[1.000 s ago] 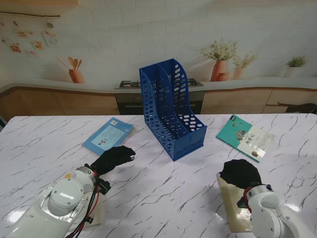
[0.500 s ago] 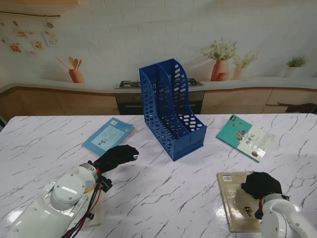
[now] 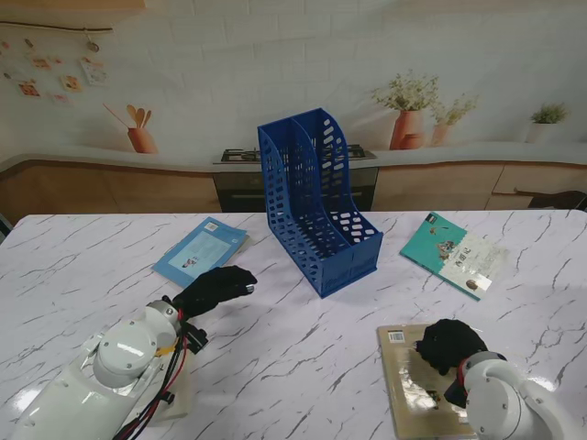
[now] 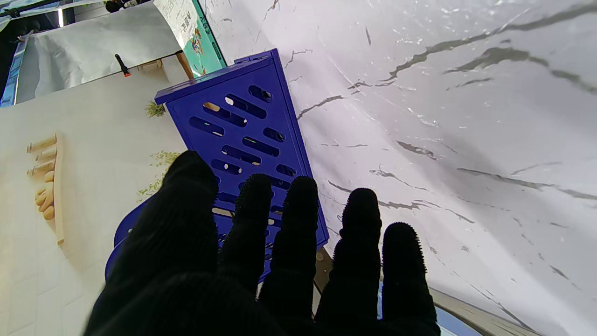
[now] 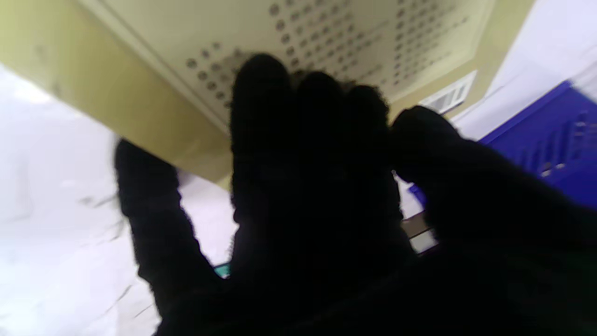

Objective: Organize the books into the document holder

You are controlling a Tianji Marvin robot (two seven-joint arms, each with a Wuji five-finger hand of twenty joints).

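Note:
The blue two-slot document holder (image 3: 316,206) stands upright mid-table, its open side toward me; it also shows in the left wrist view (image 4: 242,121). A light blue book (image 3: 200,249) lies flat to its left, a teal book (image 3: 456,254) to its right. My left hand (image 3: 215,289) hovers open near the blue book's near corner, fingers (image 4: 298,210) stretched toward the holder. A tan book (image 3: 411,380) lies flat at the near right. On it rests my right hand (image 3: 449,346), fingers (image 5: 308,140) flat against the tan cover (image 5: 326,42), thumb apart, gripping nothing.
The table's far edge runs just behind the holder and the two far books. A pale block (image 3: 174,403) sits under my left forearm at the near left. The holder's corner (image 5: 550,140) shows beyond my right thumb.
The tan book has slid to the left with my right hand pressing on it. My left hand has crept slightly toward the holder.

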